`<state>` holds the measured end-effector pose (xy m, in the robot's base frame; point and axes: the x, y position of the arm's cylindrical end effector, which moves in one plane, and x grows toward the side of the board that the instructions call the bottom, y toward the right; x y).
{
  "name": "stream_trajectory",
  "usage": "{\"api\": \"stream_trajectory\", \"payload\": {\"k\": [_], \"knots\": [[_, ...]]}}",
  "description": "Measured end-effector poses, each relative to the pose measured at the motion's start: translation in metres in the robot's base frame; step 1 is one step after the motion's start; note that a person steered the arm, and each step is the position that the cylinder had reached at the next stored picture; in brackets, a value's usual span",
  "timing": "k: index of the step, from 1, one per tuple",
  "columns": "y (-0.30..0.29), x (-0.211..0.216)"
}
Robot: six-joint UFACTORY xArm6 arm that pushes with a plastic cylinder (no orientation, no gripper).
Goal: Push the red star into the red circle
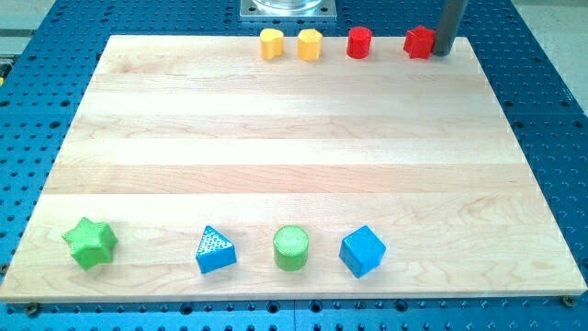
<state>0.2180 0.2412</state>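
The red star (418, 41) sits at the view's top right of the wooden board (294, 138). The red circle (358, 42) lies to its left, with a gap between them. My tip (443, 51) is right beside the red star on its right side, touching or nearly touching it. The rod rises out of the view's top.
Two yellow blocks (271, 43) (310, 43) stand left of the red circle along the top edge. Along the bottom are a green star (90, 243), a blue triangle (215, 250), a green circle (291, 247) and a blue cube (362, 250). A metal base (288, 9) is at the top.
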Motion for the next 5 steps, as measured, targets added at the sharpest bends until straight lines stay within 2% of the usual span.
{"api": "stream_trajectory", "payload": {"k": [4, 5], "knots": [[-0.06, -0.025], [-0.153, 0.011]]}}
